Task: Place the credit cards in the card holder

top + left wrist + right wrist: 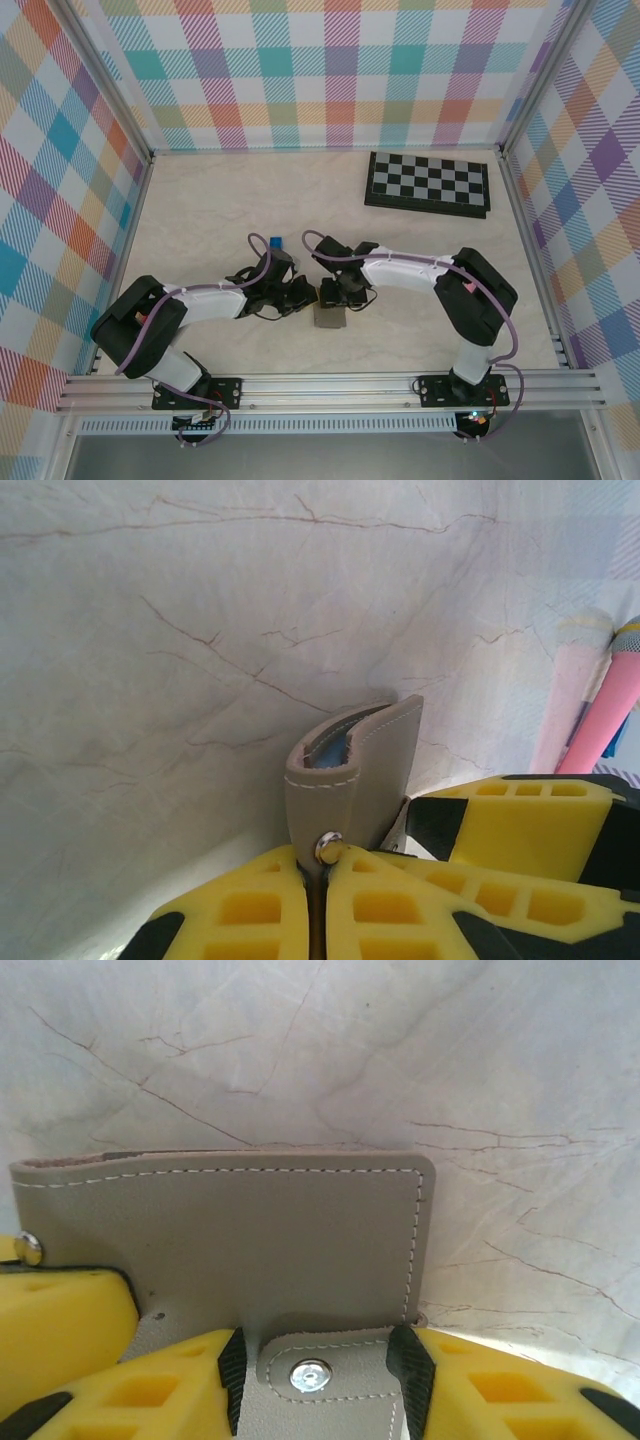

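The card holder (330, 316) is a flat grey stitched wallet on the table between the two arms. My left gripper (320, 858) is shut on its side edge by a metal snap stud (328, 846), and the wallet (352, 775) bows up from the jaws with blue showing inside its fold. My right gripper (315, 1362) stands open over the wallet, its fingers (170, 1390) on either side of the snap tab (312, 1372). The grey face (230, 1230) fills the middle of the right wrist view. From above, both grippers (300, 296) (342, 292) meet over it. No credit cards are in view.
A folded chessboard (428, 183) lies at the back right. A small blue object (275, 242) stands just behind the left wrist. Pink shapes (608, 710) show blurred at the right of the left wrist view. Plaid walls enclose the marble table (200, 210).
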Robot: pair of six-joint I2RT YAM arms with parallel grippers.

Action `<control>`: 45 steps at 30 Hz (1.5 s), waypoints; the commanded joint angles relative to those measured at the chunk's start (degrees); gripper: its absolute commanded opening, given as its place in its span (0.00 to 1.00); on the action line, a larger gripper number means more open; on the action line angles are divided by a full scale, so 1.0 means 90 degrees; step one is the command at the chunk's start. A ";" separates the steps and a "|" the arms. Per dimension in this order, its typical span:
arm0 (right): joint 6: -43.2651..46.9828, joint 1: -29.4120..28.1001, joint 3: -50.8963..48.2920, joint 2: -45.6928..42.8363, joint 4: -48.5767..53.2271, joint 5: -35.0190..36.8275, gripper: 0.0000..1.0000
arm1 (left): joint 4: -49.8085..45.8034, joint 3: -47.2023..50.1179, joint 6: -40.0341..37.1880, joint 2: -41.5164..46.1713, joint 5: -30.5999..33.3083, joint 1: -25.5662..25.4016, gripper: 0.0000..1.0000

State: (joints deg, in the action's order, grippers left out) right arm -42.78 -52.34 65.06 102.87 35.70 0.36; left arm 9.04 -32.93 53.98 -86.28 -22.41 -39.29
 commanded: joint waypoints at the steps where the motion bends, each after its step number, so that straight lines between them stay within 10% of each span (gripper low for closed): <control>1: 0.0115 -0.0185 0.0128 0.0377 0.0770 0.0434 0.43 | 0.0067 -0.0133 -0.0093 0.0171 0.0064 -0.0029 0.00; 11: -0.0305 0.0002 -0.0319 -0.0199 0.1433 0.1511 0.15 | -0.0422 0.0017 -0.0303 0.0309 0.0419 -0.0019 0.00; 31: -0.0170 0.0275 -0.0351 -0.0139 0.1537 0.1420 0.26 | -0.0653 -0.0359 -0.0792 -0.0160 0.0038 -0.0048 0.02; 45: -0.0260 0.0458 -0.0509 -0.2294 0.1145 0.1640 0.47 | -0.4117 -0.1457 -0.1446 0.1591 0.2446 -0.0117 0.71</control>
State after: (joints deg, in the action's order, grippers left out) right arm -44.40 -48.71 61.19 85.36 47.86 14.52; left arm -15.16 -42.00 43.35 -76.75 -9.63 -40.10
